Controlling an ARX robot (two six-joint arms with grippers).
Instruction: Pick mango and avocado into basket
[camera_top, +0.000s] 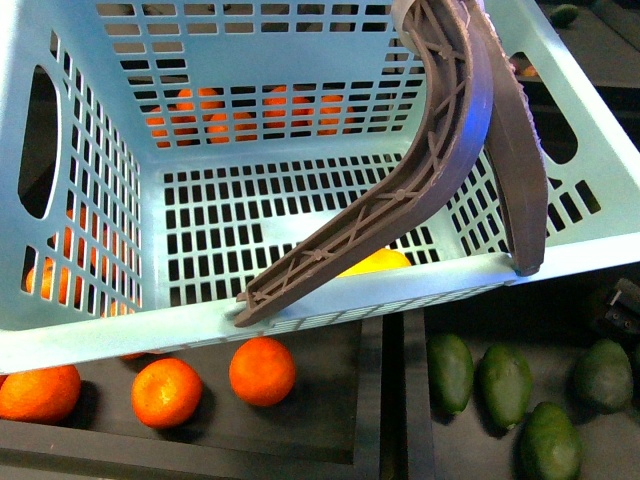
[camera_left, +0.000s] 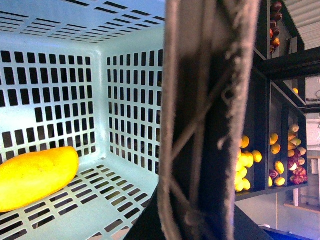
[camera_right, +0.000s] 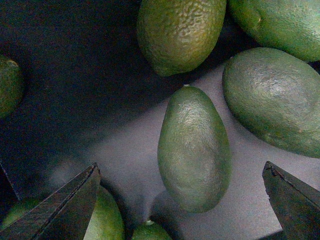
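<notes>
The turquoise basket fills the front view, tilted, with its two brown-grey handles swung up. The yellow mango lies on the basket's slotted floor; it also shows over the near rim as the mango. My left gripper is shut on the basket's handle, which hides its fingertips. Below the basket at the right lie several dark green avocados. My right gripper hangs open just above one avocado, a finger on each side and apart from it.
Other avocados crowd close around the one under the right gripper. Oranges sit in the bin below the basket's left half, split from the avocado bin by a dark divider. Shelves of fruit stand beyond the handle.
</notes>
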